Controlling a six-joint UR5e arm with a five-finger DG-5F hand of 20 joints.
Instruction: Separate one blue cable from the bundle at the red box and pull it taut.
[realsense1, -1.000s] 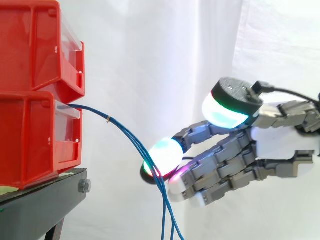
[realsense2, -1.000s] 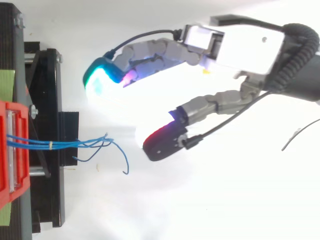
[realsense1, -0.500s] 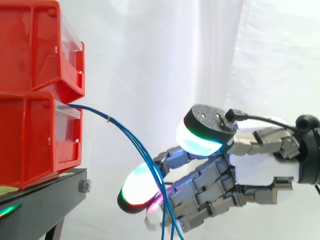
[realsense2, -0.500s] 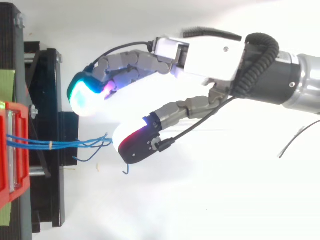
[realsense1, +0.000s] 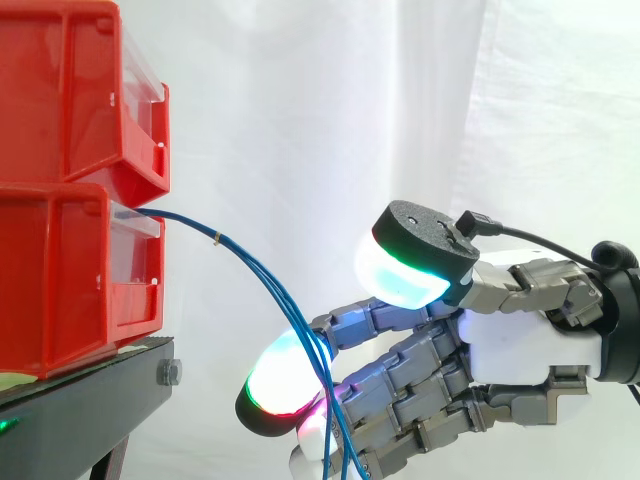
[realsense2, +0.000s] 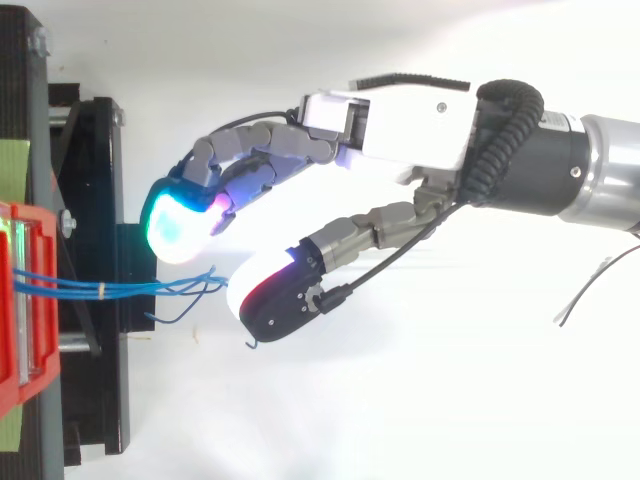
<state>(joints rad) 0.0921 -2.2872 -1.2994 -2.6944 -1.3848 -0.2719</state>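
One white curtain (realsense1: 300, 100) behind everything. One black stand (realsense1: 85, 405) carrying two bins, both red, stacked at its edge facing the hand: upper bin (realsense1: 70, 90) on lower bin (realsense1: 70, 270). One hand (realsense1: 520, 335), in from the right, fingers aimed at the bins, well apart from them. One bundle of blue cables (realsense1: 250, 268), at least three strands, exact count unclear. One yellow tie (realsense1: 217, 238) round the bundle, near the lower bin.

Hand state: fingers loosely bent, thumb opposite, narrow gap between the pads. Top view puts the strand ends in that gap, touching or just beside the thumb pad (realsense2: 248, 288) and clear of the finger pad (realsense2: 178, 222). Nothing clamped, no strand parted from the rest.

Versus half a second ago: hand at about the same place, finger pad drawn closer to the thumb pad in the top view, gap narrower. Versus a second ago: hand closer to the bins and lower. Cables, tie and bins unmoved.

Direction: the bundle leaves the lower bin's front. Its long axis runs straight out past the stand's edge toward the hand, then arcs down and hangs near vertical. In the side view it crosses in front of the fingers. Slack, not taut. One loose end (realsense2: 250, 342) curls out just beside the thumb pad.
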